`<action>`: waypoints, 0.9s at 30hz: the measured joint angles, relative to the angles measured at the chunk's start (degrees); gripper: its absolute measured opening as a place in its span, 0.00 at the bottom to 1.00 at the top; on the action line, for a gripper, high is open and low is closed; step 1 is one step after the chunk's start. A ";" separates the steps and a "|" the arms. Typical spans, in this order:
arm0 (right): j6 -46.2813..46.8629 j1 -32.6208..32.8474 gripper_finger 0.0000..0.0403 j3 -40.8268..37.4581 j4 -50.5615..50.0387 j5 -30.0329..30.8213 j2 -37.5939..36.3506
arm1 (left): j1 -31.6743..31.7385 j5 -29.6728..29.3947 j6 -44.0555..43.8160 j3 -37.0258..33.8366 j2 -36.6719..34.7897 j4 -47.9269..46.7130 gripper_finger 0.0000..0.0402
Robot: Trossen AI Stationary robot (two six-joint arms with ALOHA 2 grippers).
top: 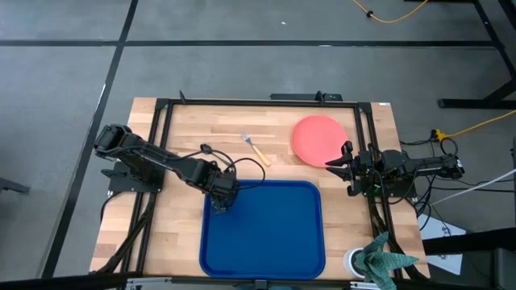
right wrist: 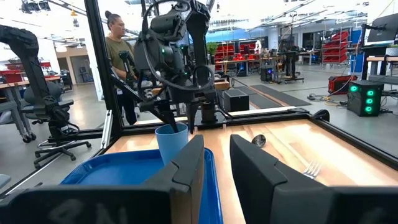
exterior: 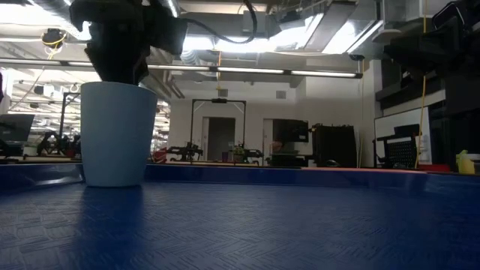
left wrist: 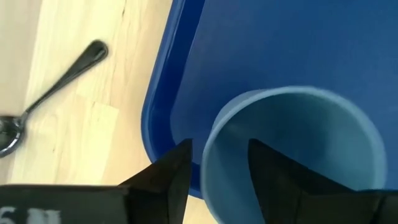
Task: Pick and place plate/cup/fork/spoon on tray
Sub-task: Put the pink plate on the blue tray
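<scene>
The light-blue cup (left wrist: 292,137) stands upright on its base in the dark-blue tray (top: 266,242), in the tray's far left corner (exterior: 112,135). My left gripper (left wrist: 219,144) points down over it and is open. One finger (left wrist: 168,180) is outside the cup's wall and the other (left wrist: 273,180) is inside its mouth, both with a small gap to the rim. The dark spoon (left wrist: 50,93) lies on the wood just outside the tray. The fork (top: 256,148) and the salmon-pink plate (top: 318,138) lie on the table's far part. My right gripper (right wrist: 216,168) waits open at the right edge.
A white round container with a green plant (top: 379,258) sits at the table's near right corner. Black frame rails (top: 258,102) run along the table's far and side edges. A person (right wrist: 118,56) stands beyond the table's left side.
</scene>
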 joint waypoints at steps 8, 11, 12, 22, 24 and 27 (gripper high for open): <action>0.00 0.01 0.21 0.00 0.00 -0.01 0.00 | 0.00 -0.02 0.35 11.72 0.00 -14.77 0.37; 0.00 0.02 0.21 0.00 -0.01 -0.02 0.02 | 0.00 -0.02 0.45 15.66 -0.01 -18.08 0.37; 0.00 0.02 0.21 0.00 0.01 -0.02 0.02 | 0.00 -0.02 0.47 16.71 -0.02 -18.32 0.37; 4.53 0.02 0.21 0.00 5.20 -0.24 0.00 | 0.00 1.28 16.61 20.62 -2.25 -23.73 0.37; 4.48 0.02 0.21 0.02 5.46 -0.99 0.00 | -0.04 1.30 18.31 19.09 -5.06 -24.72 0.37; 4.52 0.02 0.21 0.02 4.49 -1.43 0.00 | -0.02 -0.39 18.63 14.87 -11.88 -21.86 0.37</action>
